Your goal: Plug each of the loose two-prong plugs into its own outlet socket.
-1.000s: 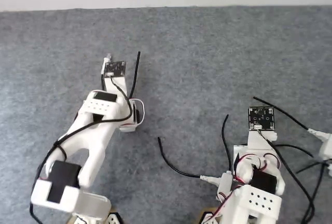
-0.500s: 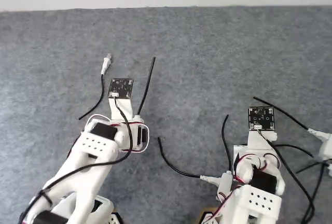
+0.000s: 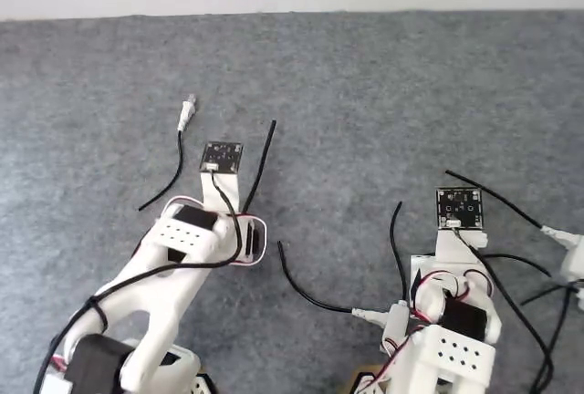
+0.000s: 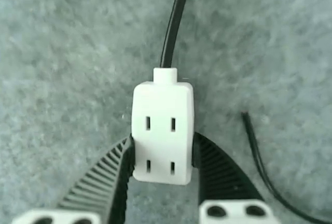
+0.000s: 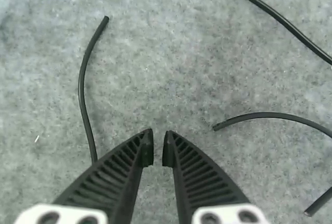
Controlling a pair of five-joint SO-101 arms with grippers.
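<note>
- The left gripper (image 4: 163, 146) is closed on a white outlet socket (image 4: 163, 125). One ribbed black finger presses each long side of the block, near the end away from its cord.
- The outlet socket lies flat on the grey carpeted table (image 3: 383, 93) with its face up, showing two pairs of slots — both pairs empty.
- The socket cord (image 4: 174, 27) is black. It leaves the small neck at the block's far end and runs straight away from the gripper.
- In the high view the left arm (image 3: 173, 257) reaches over the left half of the table, with its wrist camera over the held socket.
- A loose plug (image 3: 189, 111) lies beyond and to the left of that wrist, apart from it. It is small and white, and its thin black lead curves back toward the arm; its prongs are too small to make out.
- The right gripper (image 5: 157, 149) has its fingers drawn almost together — only a thin slit between the tips — and nothing is held. It hangs over bare carpet.
- The right arm (image 3: 452, 321) sits folded near the front edge on the right side.
- A white cord end (image 3: 370, 315) lies just beside the right arm's base, with a black lead curving off to the left.
- Near the right gripper lie a curved black wire (image 5: 83, 89) and a second loose wire (image 5: 270, 115).
</note>
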